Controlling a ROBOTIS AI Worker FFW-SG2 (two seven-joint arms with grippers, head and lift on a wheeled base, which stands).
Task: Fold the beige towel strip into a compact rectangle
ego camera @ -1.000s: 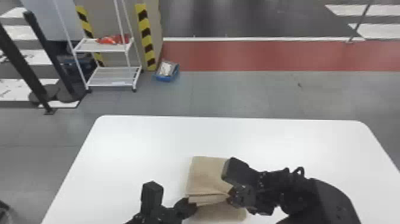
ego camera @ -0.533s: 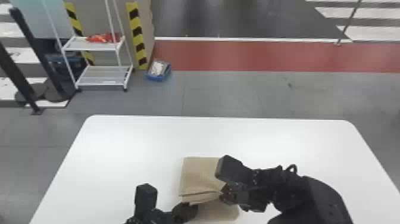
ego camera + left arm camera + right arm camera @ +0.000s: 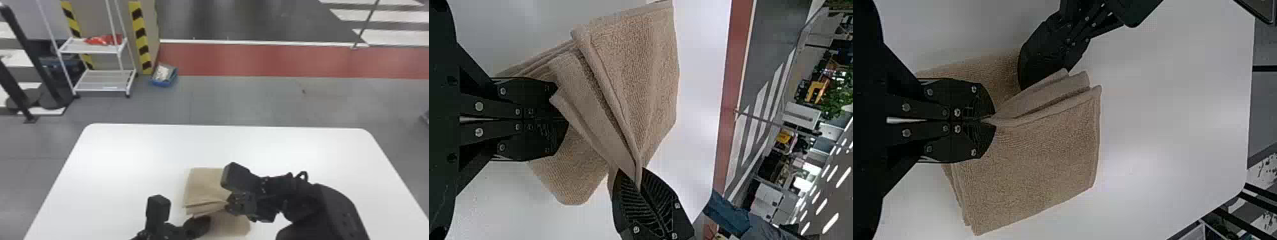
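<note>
The beige towel strip (image 3: 206,185) lies partly folded on the tabletop (image 3: 127,156), in the near middle of your head view, and between your two hands. Starting from the left, your left hand (image 3: 207,220) is low over the near panel (image 3: 234,225), its fingers together and their tips at the towel; you cannot tell whether any cloth is caught between them. Just beside those tips, the stacked layers (image 3: 1053,95) stand a little raised and fanned, their edges not lined up, with the broad folded part spreading away from you on the far side. On the right, your right hand (image 3: 992,120) is clamped on a corner of those layers, drawing them to a pinch. You look to be partway through, at a later fold rather than the first. Next, you would want to bring the layered edge level across its width, with the left hand steadying the near panel, and lay it flat before letting go. Watch that the pinched corner doesn't drag the stack askew or leave a bunched ridge.
</note>
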